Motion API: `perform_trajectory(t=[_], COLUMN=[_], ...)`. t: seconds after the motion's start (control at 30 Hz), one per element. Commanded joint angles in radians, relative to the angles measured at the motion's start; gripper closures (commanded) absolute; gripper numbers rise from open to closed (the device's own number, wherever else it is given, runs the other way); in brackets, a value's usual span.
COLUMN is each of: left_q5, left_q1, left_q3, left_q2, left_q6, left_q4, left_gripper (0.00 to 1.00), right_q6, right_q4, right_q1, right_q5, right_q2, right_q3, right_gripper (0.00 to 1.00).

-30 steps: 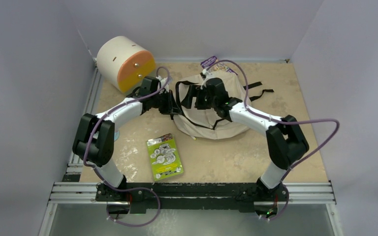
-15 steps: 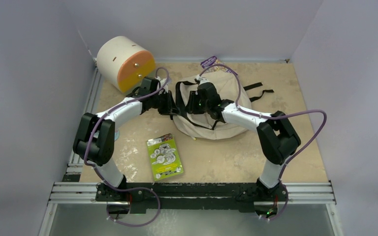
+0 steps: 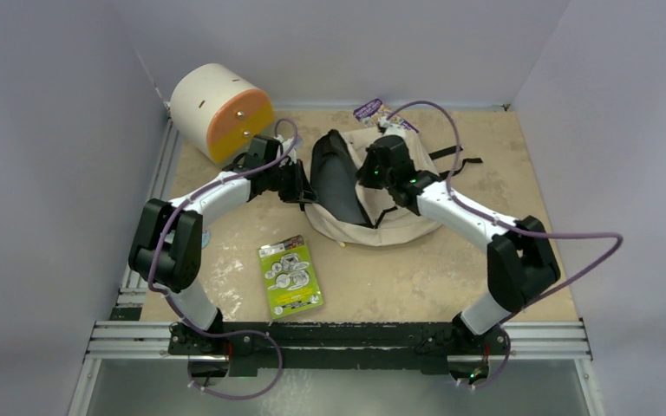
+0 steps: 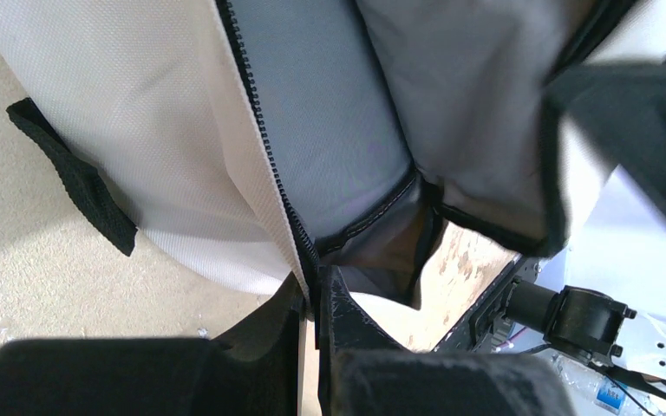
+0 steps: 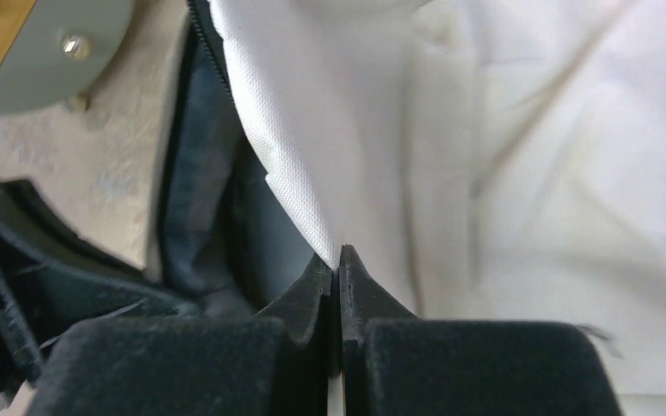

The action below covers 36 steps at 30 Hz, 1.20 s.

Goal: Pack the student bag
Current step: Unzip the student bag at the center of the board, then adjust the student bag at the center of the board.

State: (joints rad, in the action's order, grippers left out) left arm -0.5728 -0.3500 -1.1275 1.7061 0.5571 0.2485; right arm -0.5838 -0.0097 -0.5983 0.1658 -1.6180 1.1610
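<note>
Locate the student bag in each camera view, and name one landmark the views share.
Top external: student bag at centre, towards the far edge, mouth open.
Left wrist: student bag, cream wall fills the upper left.
Right wrist: student bag, cream fabric fills the right half.
Shared landmark: its dark lining, visible in all three.

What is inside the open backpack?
Only dark grey lining shows inside the backpack. Nothing packed is visible, but folds hide its deeper part.
</note>
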Motion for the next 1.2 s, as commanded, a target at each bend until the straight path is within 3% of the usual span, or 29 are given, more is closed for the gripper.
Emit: perform_trajectory(t=[0.0,0.4,0.57,0.83,1.17], left_q5=[-0.02,-0.023,-0.035,-0.051,0.011], left_q1=[-0.004,-0.003,-0.003,-0.051,-0.277], left_q3=[-0.04,-0.043,-0.083,-0.42,-0.815], left_q2=[-0.001,0.0,-0.032,0.011,0.296], left_q6=[0.001,-0.001,0.013,0.051,0.056], left_q4=[-0.03,-0.029,-0.044,0.053,0.164], left_gripper=[1.0,1.0,1.0,1.0,1.0], right_q6=[-0.028,-0.089,-0.081,-0.076,-0.01], right_q4=[0.011,0.025,0.045,-0.053,-0.113], right_q1=[0.139,0.387,0.416,0.505,0.746], right_q5=[0.029,-0.015,-0.103,-0.038,-0.008], right_q2=[0.087,0.157,0.218,0.333,0.446], right_q3=[-0.067,-0.243,-0.242,-0.187,-0.203], right_gripper=[1.0,1.0,1.0,1.0,1.0])
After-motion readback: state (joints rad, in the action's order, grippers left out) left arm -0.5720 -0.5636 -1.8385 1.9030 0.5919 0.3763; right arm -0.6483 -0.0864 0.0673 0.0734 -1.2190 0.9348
